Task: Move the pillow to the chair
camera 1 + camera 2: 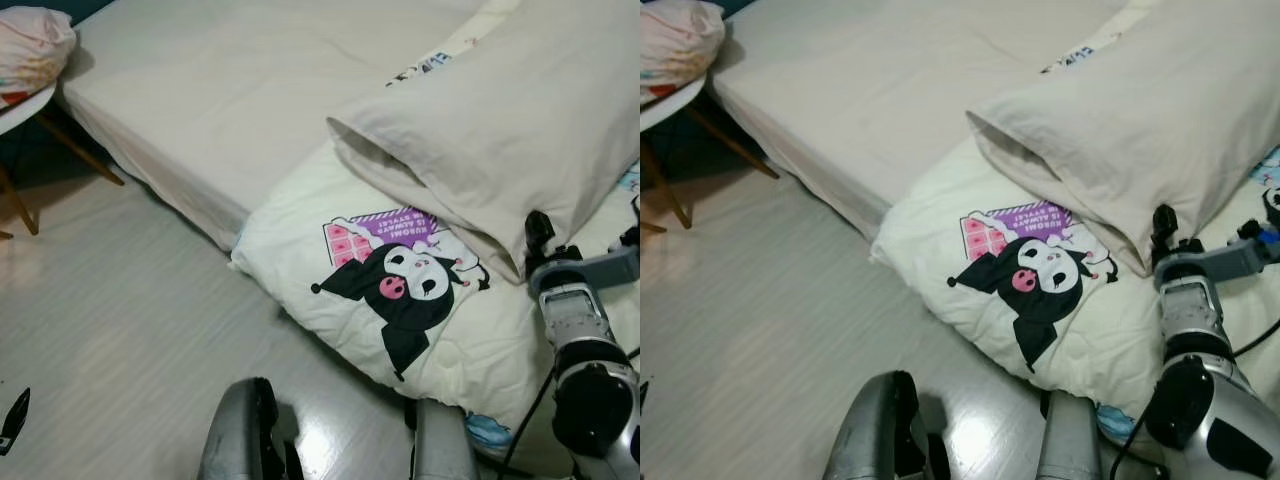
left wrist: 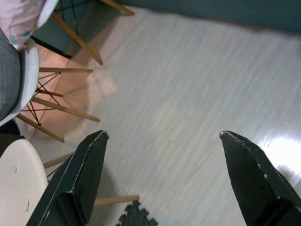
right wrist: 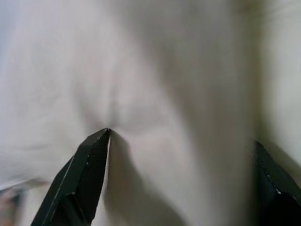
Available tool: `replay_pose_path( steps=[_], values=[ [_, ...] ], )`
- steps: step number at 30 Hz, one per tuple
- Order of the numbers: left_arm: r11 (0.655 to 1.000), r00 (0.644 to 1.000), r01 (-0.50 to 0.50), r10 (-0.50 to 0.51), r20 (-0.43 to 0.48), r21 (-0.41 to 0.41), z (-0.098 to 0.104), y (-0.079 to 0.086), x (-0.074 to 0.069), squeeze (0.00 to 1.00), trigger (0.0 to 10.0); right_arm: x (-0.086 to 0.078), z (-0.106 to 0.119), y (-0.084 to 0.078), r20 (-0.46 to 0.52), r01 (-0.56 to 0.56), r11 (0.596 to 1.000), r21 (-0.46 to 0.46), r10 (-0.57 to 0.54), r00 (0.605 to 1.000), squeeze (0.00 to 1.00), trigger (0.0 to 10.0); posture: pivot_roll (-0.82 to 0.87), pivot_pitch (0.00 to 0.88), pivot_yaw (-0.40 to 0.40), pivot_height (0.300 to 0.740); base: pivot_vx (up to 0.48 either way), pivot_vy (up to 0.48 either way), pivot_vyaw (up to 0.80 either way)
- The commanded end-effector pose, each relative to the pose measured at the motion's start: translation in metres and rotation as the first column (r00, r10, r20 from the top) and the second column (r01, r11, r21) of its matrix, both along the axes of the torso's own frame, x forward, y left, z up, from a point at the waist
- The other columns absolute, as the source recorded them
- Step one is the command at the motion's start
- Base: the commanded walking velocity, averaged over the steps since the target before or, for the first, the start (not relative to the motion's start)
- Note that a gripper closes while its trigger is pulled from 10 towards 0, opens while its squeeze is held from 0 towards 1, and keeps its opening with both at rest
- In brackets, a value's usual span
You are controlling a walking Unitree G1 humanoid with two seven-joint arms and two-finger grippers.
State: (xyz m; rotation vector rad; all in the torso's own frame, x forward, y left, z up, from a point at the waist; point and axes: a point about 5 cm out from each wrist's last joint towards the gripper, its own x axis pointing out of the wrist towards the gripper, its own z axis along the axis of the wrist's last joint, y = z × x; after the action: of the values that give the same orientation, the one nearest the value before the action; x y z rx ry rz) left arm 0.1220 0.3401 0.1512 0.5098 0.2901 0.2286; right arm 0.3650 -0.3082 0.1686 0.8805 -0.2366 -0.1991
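A large beige pillow (image 1: 520,120) lies on a cream quilt printed with a black cartoon figure (image 1: 400,290), at the right side of the low mattress (image 1: 230,90). My right gripper (image 1: 585,235) is at the pillow's near corner. In the right wrist view it is open (image 3: 182,136), one fingertip (image 3: 96,146) pressing a dent into the pillow cloth (image 3: 164,70). A white chair with wooden legs (image 1: 25,105) stands at the far left, a pink bundle (image 1: 30,45) on its seat. My left gripper (image 2: 163,134) hangs open over the floor.
Pale wooden floor (image 1: 120,330) stretches between the mattress and the chair. The left wrist view has three white chairs with wooden legs (image 2: 28,80) close by. My own silver legs (image 1: 240,440) stand at the quilt's near edge.
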Motion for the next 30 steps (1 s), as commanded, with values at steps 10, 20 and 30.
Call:
replay_pose_path(
  steps=[10, 20, 30],
  values=[
    [1.000, 0.998, -0.018, 0.018, -0.063, 0.003, 0.004, -0.002, -0.014, 0.00, 10.0, 0.023, 0.046, 0.025, 0.170, -0.096, 0.995, 0.003, 0.094, 0.981, 0.00, 10.0, 0.21, 0.372, 0.141, 0.570, 0.000, 0.000, 0.00],
    [1.000, 0.997, -0.024, 0.023, -0.078, -0.010, -0.001, 0.002, -0.018, 0.00, 10.0, 0.018, 0.057, 0.005, 0.150, 0.041, 0.998, -0.047, -0.033, 0.988, 0.00, 0.0, 0.21, 0.363, 0.146, 0.570, 0.000, 0.000, 0.00],
    [0.999, 0.996, -0.018, 0.016, -0.082, -0.026, -0.006, 0.000, -0.012, 0.00, 10.0, 0.002, 0.061, -0.028, 0.106, 0.195, 0.972, -0.134, -0.181, 0.978, 0.00, 0.0, 0.18, 0.340, 0.140, 0.570, 0.000, 0.000, 0.00]
  ],
)
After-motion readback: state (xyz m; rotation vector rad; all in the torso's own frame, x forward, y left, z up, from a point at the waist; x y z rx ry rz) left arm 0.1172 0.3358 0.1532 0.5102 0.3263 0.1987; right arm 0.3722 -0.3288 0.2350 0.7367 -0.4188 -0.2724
